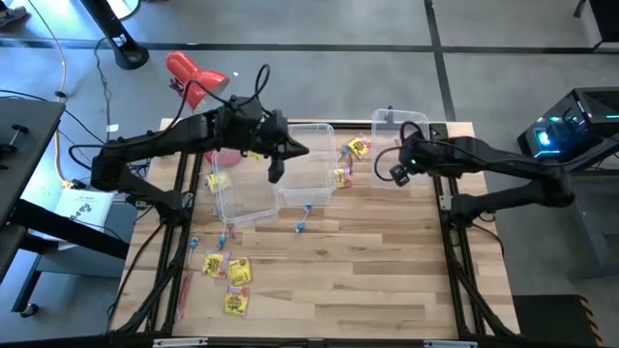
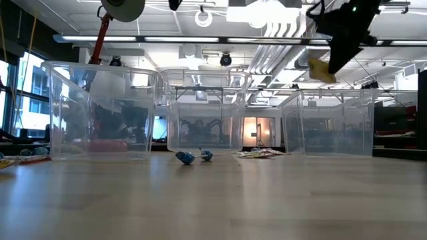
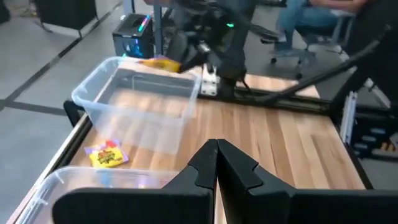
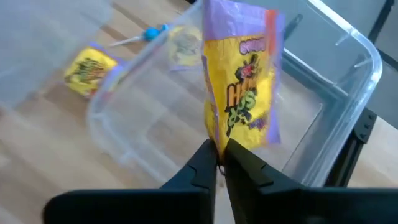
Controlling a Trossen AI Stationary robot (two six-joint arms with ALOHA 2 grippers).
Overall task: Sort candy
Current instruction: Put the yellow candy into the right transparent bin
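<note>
My right gripper (image 4: 217, 163) is shut on a yellow candy packet (image 4: 242, 81) and hangs above the clear right bin (image 2: 333, 123). In the high view it (image 1: 395, 174) is at that bin's near edge. My left gripper (image 3: 216, 163) is shut and holds nothing, raised over the middle bin (image 1: 308, 164). More yellow packets lie flat on the table (image 1: 356, 148), (image 1: 227, 271). Two blue-wrapped pieces on sticks (image 2: 190, 157) lie just in front of the middle bin. A slim red stick (image 1: 184, 290) lies near the left edge. My right gripper pinches the yellow packet by one edge (image 4: 219, 144) between its two fingers. The fingers slant downward from the table's right side. The packet juts out past the fingertips and, in the low view, hangs (image 2: 321, 72) clear above the right bin.
Three clear bins stand in a row across the table's far half, the left one (image 1: 242, 198) with a yellow packet in it. A red desk lamp (image 1: 193, 77) stands beyond the far left corner. People sit in the room beyond the table (image 3: 311, 18).
</note>
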